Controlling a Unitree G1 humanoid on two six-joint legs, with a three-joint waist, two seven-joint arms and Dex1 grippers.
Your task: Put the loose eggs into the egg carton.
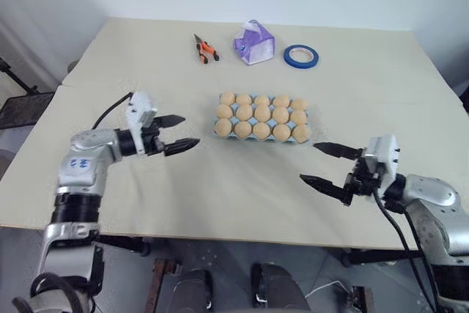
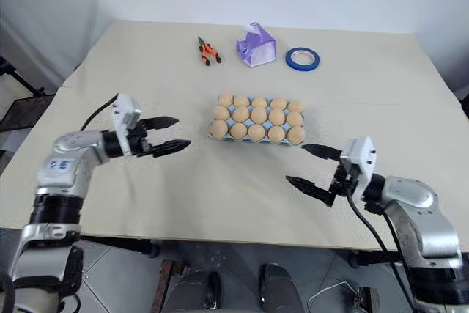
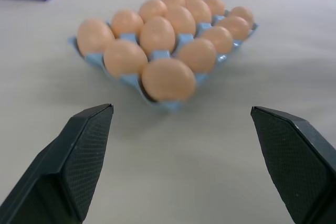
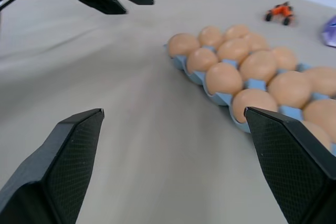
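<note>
- A pale beige table point(image 1: 242, 203) is seen against a plain light wall; orange-handled pliers point(image 1: 206, 50), a purple tissue pack point(image 1: 253, 42) and a roll of blue tape point(image 1: 301, 56) are lined up along its far side.
- The egg carton point(image 1: 261, 118) is placed at mid-table, its long axis running across the robot's front, and every one of its fifteen cups appears to be filled by the eggs point(image 1: 262, 113).
- No loose egg is to be seen on the table, so the task is judged complete or nearly so.
- The carton lies between the two arms: to the right of the left gripper point(image 1: 179, 132), and ahead and to the left of the right gripper point(image 1: 328, 164), with the left judged slightly nearer.
- Both sets of jaws are spread wide and nothing is held or touched by either.
</note>
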